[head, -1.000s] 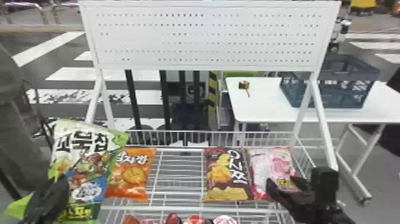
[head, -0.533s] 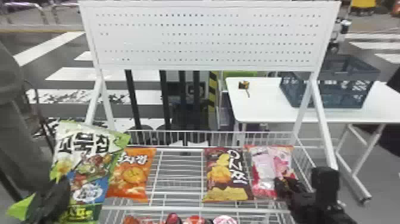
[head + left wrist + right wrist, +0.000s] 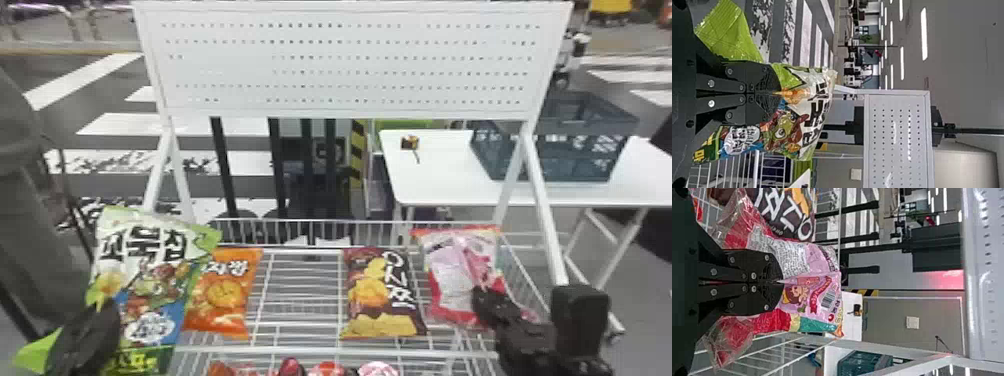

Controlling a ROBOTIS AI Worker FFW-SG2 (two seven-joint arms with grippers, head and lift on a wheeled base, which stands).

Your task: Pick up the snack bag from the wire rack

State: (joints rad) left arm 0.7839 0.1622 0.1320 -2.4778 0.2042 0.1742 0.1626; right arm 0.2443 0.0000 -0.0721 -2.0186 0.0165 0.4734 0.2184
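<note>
At the head view's lower left, our left gripper (image 3: 106, 304) pinched the green snack bag (image 3: 150, 280) between its fingers. Orange (image 3: 222, 295) and brown bags (image 3: 382, 295) lay lower centre on the wire rack (image 3: 310, 351); lower right, our right gripper's (image 3: 481, 299) fingers clamped the pink snack bag (image 3: 460, 267).

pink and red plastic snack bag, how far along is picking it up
The grasp looks done: the right gripper has its fingers shut on the pink and red plastic snack bag. Also in hand is a green and white plastic snack bag, pinched by the left gripper. Left, probably, is lifting the pink one well clear of the white wire rack; whether it touches the wires, I can't tell.
</note>
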